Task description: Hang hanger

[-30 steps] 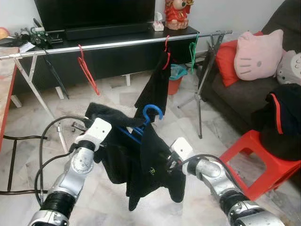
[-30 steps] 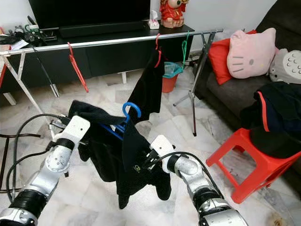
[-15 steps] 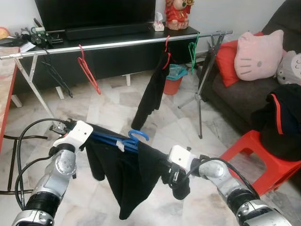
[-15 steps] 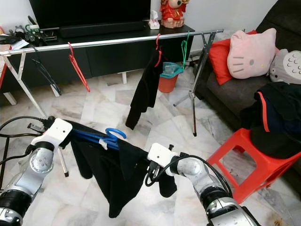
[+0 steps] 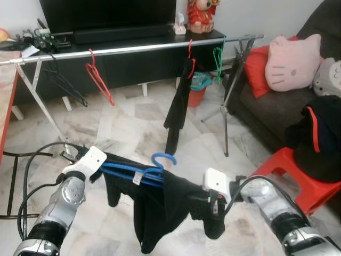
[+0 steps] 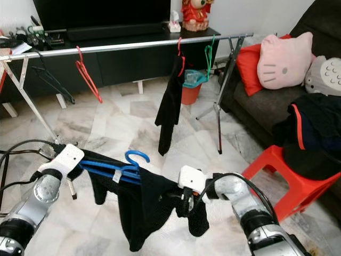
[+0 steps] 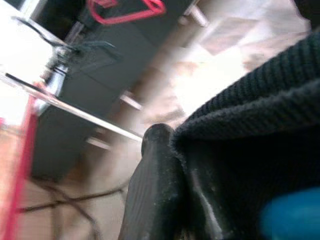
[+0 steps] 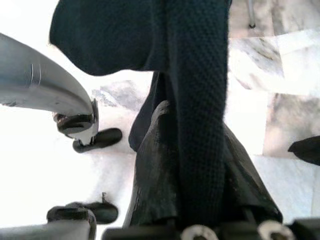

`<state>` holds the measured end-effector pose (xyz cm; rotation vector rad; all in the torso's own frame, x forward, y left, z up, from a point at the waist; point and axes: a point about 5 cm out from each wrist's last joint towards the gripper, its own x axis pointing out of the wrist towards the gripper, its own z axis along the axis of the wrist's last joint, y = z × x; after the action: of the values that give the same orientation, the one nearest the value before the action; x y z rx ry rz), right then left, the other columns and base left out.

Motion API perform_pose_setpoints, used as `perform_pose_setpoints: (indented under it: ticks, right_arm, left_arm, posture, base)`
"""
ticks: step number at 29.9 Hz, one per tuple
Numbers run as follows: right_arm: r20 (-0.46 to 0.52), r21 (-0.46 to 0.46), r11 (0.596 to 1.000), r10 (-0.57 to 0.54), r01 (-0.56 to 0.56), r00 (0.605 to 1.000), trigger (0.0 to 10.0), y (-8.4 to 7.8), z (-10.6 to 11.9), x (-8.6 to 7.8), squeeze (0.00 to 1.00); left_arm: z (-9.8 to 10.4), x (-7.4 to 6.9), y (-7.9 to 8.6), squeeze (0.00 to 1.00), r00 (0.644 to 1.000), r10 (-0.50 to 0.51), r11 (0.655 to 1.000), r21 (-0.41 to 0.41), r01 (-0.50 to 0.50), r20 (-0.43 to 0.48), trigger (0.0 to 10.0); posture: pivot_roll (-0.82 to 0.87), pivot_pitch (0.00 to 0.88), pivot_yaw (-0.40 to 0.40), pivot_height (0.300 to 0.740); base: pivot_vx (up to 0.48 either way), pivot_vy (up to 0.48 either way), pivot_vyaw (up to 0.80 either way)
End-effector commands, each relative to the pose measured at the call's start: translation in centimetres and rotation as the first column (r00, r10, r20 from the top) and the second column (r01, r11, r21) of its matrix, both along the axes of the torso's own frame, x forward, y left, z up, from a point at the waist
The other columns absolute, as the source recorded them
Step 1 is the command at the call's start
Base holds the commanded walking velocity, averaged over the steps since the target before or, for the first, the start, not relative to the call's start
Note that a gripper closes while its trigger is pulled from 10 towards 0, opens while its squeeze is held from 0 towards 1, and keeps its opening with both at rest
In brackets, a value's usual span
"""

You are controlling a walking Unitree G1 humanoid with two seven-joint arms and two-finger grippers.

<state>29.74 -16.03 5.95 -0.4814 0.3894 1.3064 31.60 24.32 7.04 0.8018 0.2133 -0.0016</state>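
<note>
Blue hanger (image 5: 139,172) sits low in the centre of my head view, nearly level, its hook (image 5: 164,159) curling upward, with a black knitted garment (image 5: 160,205) draped over it and sagging toward the marble floor (image 5: 133,114). My left gripper (image 5: 101,172) is at the hanger's left end, lower left of the frame; in the left wrist view one black finger (image 7: 150,190) presses against the knit, so I read it as clamped on the garment's edge. My right gripper (image 5: 209,205) is at the lower right of centre, and the right wrist view shows its fingers (image 8: 155,170) closed around a fold of the same garment. Across the upper part of the frame runs the silver clothes rail (image 5: 133,50), well apart from the hanger. On it I see a red hanger (image 5: 98,77) left of centre, a dark garment on a red hanger (image 5: 178,98) right of centre and a green hanger (image 5: 218,57) beside that. At the right edge stand a red stool (image 5: 287,170) and a sofa with a pink cushion (image 5: 290,61).
</note>
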Motion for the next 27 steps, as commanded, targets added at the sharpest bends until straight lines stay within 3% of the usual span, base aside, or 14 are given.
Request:
perform_pose_setpoints:
  ticks: [1,3,9,12,15,16,17,20,21,27]
  right_arm:
    - [-0.011,-0.011,0.998,-0.059,0.059,0.998,0.0,-2.7,0.5,-0.1,0.0]
    - [-0.032,-0.014,0.998,-0.063,0.062,0.998,0.0,-3.4,0.7,-0.2,0.0]
    - [-0.067,-0.017,0.999,-0.036,0.035,0.997,0.0,-4.1,1.0,-0.6,0.0]
    - [-0.077,-0.027,0.998,-0.059,0.057,0.995,0.0,-4.6,1.0,-0.6,0.0]
    - [-0.092,-0.02,0.999,-0.048,0.046,0.995,0.0,-4.1,0.7,-0.7,0.0]
    - [-0.1,-0.019,0.999,-0.039,0.037,0.994,0.0,-3.9,0.6,-0.8,0.0]
    - [-0.106,-0.021,0.999,-0.03,0.028,0.994,0.0,-3.7,0.4,-0.9,0.0]
    - [-0.116,-0.029,0.999,-0.019,0.015,0.993,0.0,-3.6,0.2,-1.1,0.0]
    - [-0.125,-0.045,0.999,-0.006,0.0,0.992,0.0,-3.6,0.0,-1.3,0.0]
    - [-0.137,-0.074,0.997,0.006,-0.016,0.99,0.0,-3.6,-0.4,-1.6,0.0]
  left_arm:
    - [-0.6,-1.1,3.2,0.0,0.988,0.145,0.986,-0.075,-0.149,-0.055,0.0]
    - [-1.6,-1.6,2.7,0.0,0.989,0.081,0.983,-0.157,-0.099,-0.122,0.0]
    - [-2.5,-2.4,2.9,0.0,0.983,0.04,0.973,-0.217,-0.08,-0.179,0.0]
    - [-3.1,-3.2,1.1,0.0,0.971,-0.126,0.892,-0.451,0.023,-0.201,0.0]
    - [-3.1,-3.3,0.9,0.0,0.976,-0.12,0.861,-0.508,0.011,-0.182,0.2]
    - [-2.9,-3.1,0.8,0.0,0.978,-0.123,0.862,-0.506,0.02,-0.171,8.5]
    - [-2.7,-2.9,0.9,0.0,0.981,-0.11,0.869,-0.494,0.019,-0.157,10.0]
    - [-2.3,-2.7,1.1,0.0,0.986,-0.093,0.87,-0.494,0.013,-0.137,10.0]
    - [-1.8,-2.4,1.2,1.0,0.99,-0.086,0.866,-0.5,0.021,-0.108,10.0]
    - [0.2,-1.7,1.9,1.0,0.998,-0.068,0.851,-0.523,0.051,-0.012,10.0]
  posture:
    - [0.07,0.0,-0.086,0.74]
    - [0.07,0.0,-0.093,0.74]
    - [0.07,0.0,-0.112,0.74]
    - [0.07,0.0,-0.117,0.74]
    - [0.07,0.0,-0.117,0.74]
    - [0.07,0.0,-0.119,0.74]
    - [0.07,0.0,-0.119,0.74]
    - [0.08,0.0,-0.122,0.74]
    - [0.08,0.0,-0.122,0.74]
    - [0.08,0.0,-0.12,0.74]
  base:
    - [0.0,0.0,0.0]
    - [0.0,0.0,0.0]
    - [0.0,0.0,0.0]
    - [0.0,0.0,0.0]
    - [0.0,0.0,0.0]
    - [0.0,0.0,0.0]
    - [0.0,0.0,0.0]
    - [0.0,0.0,0.0]
    - [0.0,0.0,0.0]
    - [0.0,0.0,0.0]
